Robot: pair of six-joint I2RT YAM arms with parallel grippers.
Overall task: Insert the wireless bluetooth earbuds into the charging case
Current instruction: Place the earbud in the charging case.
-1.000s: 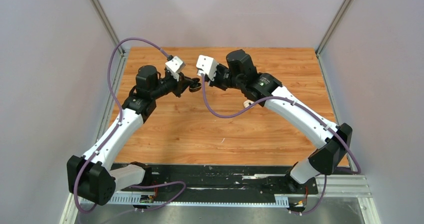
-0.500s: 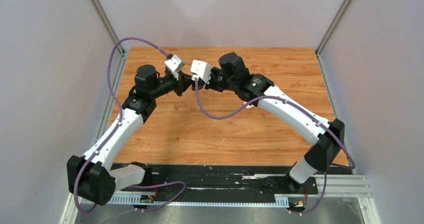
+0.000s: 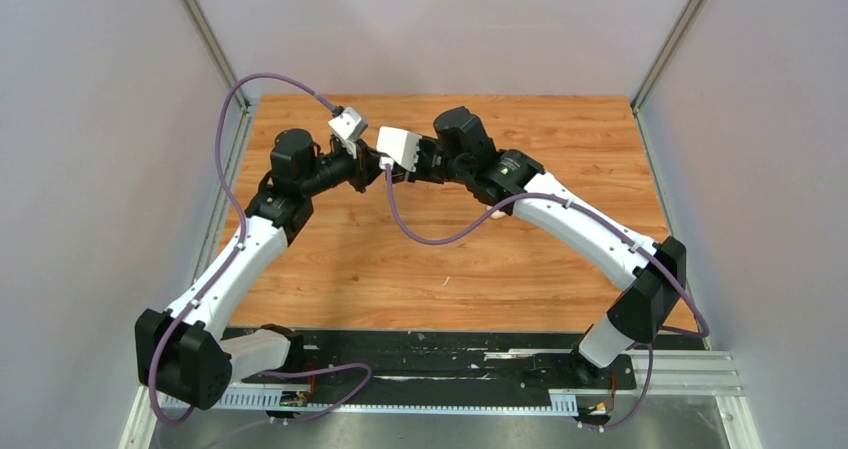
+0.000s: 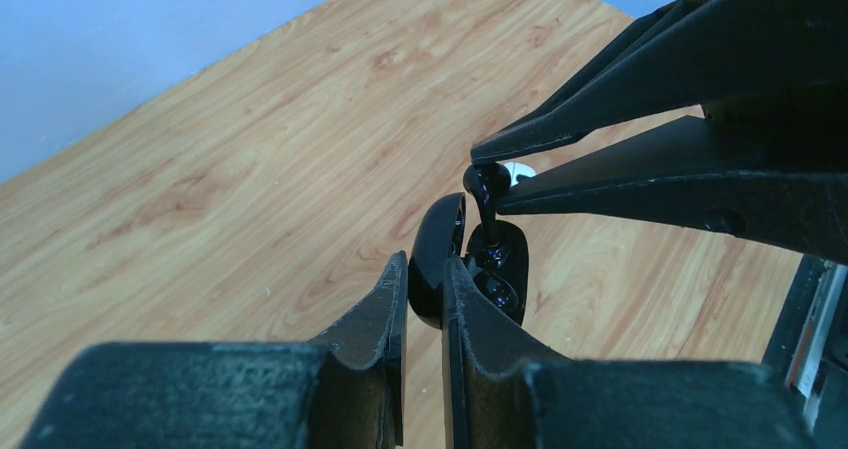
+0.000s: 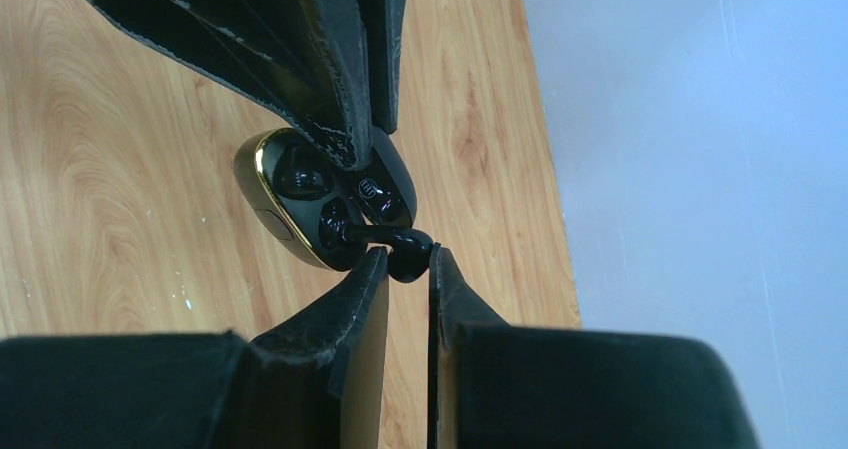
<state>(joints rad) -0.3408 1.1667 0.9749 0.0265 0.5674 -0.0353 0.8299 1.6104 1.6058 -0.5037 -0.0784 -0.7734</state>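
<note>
Above the far half of the wooden table (image 3: 450, 259), the two arms meet tip to tip, the left arm (image 3: 240, 259) reaching from the left and the right arm (image 3: 580, 229) from the right.

**Left gripper.** The left gripper (image 4: 425, 269) is closed on the open lid (image 4: 436, 241) of the charging case (image 5: 300, 194). One finger lies on each face of the lid. The case is black and glossy with a gold rim, and it hangs off the table with its open bays turned toward the right gripper. The lid carries a small printed logo (image 5: 375, 189).

**Right gripper.** The right gripper (image 5: 407, 259) is clamped on a black earbud (image 5: 405, 252), with the rounded head pinched between the fingertips. In the left wrist view the same fingers (image 4: 600, 89) enter from the upper right, and the earbud (image 4: 484, 182) sits at their tips.

**Earbud position.**
- The stem points into the case.
- The stem's end reaches the bay nearest the right gripper.
- The head is outside the rim, so the earbud is not seated.

**Second bay.** The other bay (image 5: 300, 179) shows a dark glossy surface. Whether it holds an earbud cannot be told.

**Table surface.** A small white item (image 4: 519, 171) lies on the table beyond the gripped earbud. It is mostly hidden, and its type cannot be told.

**Cabling.** A purple cable (image 3: 430, 231) loops below the right wrist.
</note>
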